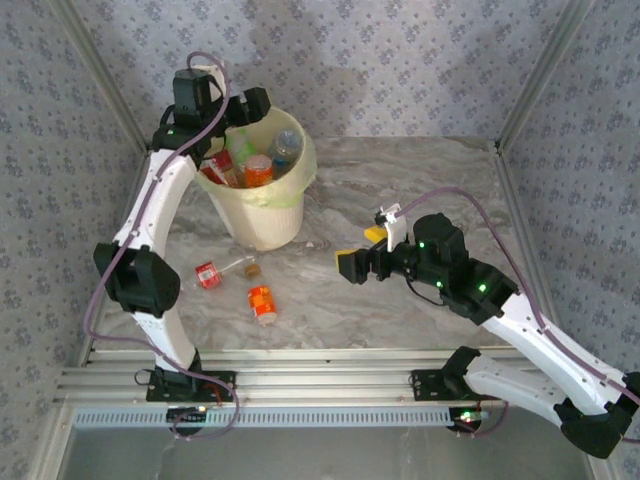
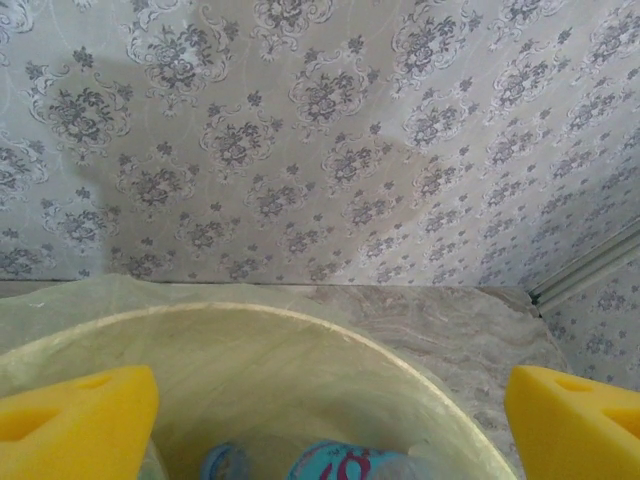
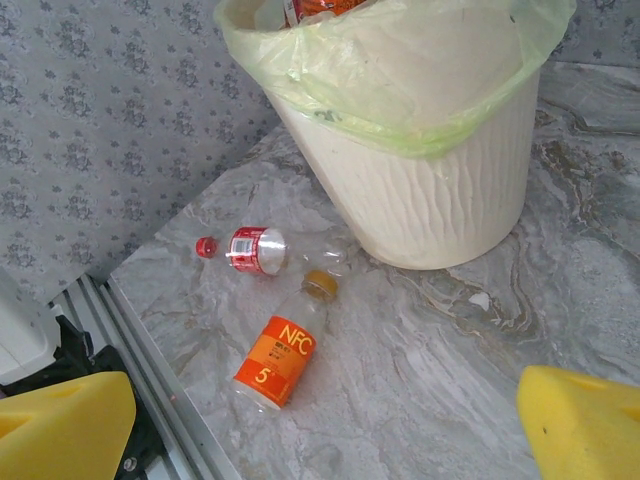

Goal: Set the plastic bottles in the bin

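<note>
Top external shows me several plastic bottles [image 1: 258,165] already inside the round cream bin with the yellow bag liner [image 1: 262,215]. The left gripper [image 2: 330,425] hangs above the bin's rim, spread wide and empty. Right wrist shows the right gripper [image 3: 320,425] equally wide. Below it, the orange-labelled clear bottle [image 3: 285,352] lies on the marble table [image 3: 450,340] with its cap toward the bin, and the red-labelled clear bottle [image 3: 255,249] lies crosswise, cap toward the wall.

The left wrist view's bottom edge is cutting off the round cream-white plastic bin [image 2: 300,325] and a blue-labelled plastic bottle [image 2: 345,465] lying inside it. From overhead, the left arm's black wrist [image 1: 245,105] is covering part of the bin's mouth. The right wrist view's top edge is cropping the bin's far rim and an orange-labelled bottle [image 3: 320,8] inside.
</note>
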Robot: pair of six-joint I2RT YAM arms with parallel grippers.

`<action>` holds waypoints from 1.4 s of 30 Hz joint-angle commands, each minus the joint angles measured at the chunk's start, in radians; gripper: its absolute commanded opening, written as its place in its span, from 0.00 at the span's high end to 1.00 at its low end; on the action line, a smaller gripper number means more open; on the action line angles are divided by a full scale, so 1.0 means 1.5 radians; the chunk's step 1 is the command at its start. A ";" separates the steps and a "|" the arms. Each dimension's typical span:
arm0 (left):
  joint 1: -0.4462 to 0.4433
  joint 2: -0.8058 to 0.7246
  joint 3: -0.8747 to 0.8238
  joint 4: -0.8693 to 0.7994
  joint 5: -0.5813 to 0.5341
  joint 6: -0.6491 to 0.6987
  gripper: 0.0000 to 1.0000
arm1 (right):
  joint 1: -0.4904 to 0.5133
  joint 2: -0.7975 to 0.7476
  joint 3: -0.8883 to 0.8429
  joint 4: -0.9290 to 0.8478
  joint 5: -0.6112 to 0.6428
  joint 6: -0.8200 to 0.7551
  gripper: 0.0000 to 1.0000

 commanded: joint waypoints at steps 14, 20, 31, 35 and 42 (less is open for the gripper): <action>-0.020 -0.359 -0.289 -0.032 0.051 0.036 0.00 | 0.052 0.062 -0.040 0.041 0.086 0.097 0.01; -0.042 -0.524 -0.470 -0.045 0.087 0.018 0.00 | 0.128 0.121 -0.076 0.084 0.190 0.188 0.00; -0.053 -0.762 -0.699 -0.089 0.066 -0.004 0.00 | 0.245 0.313 -0.052 0.151 0.269 0.297 0.03; -0.053 -0.816 -0.754 -0.067 0.083 0.001 0.00 | 0.270 0.408 0.000 0.152 0.266 0.313 0.05; -0.053 -0.830 -0.748 -0.058 0.105 0.000 0.00 | 0.286 0.555 0.100 0.128 0.252 0.344 0.10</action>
